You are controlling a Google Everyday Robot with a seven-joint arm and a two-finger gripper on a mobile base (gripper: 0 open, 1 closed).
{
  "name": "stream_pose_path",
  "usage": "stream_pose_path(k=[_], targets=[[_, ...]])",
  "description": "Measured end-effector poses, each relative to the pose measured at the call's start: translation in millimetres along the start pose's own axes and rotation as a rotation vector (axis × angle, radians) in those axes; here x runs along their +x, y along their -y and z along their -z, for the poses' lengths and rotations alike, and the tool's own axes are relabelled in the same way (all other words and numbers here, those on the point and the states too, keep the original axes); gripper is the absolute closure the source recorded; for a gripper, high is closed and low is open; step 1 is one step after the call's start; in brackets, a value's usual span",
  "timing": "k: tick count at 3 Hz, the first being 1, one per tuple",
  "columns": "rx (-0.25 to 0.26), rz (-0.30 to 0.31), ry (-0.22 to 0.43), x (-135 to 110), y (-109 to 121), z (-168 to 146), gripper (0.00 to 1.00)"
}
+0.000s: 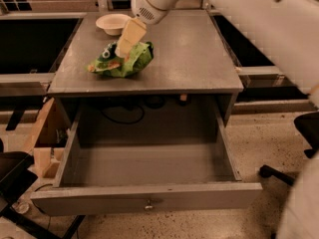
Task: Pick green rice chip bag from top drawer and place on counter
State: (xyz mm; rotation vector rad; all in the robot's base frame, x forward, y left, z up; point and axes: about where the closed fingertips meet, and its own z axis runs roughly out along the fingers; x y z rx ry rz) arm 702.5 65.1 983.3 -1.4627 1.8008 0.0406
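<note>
The green rice chip bag point(124, 62) lies crumpled on the left part of the grey counter point(192, 59). My gripper point(125, 48) reaches down from the upper right, and its cream fingers point(132, 33) are open above the bag. The bag's underside rests on the counter. The top drawer point(149, 195) is pulled fully open below the counter. Its inside is bare, and its small metal knob point(148, 204) is at the front centre.
A cream bowl point(113, 23) stands on the counter's far left corner, just behind the bag. My white arm point(234, 6) crosses the upper right. A cardboard box point(42, 133) stands left of the drawer, a chair base point(279, 173) to its right, and cables point(124, 111) hang under the counter.
</note>
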Motion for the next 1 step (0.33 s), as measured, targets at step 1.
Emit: stream_pose_path(k=[1], targets=[[0.162, 0.0, 0.079, -9.1, -10.6, 86.2, 0.0]])
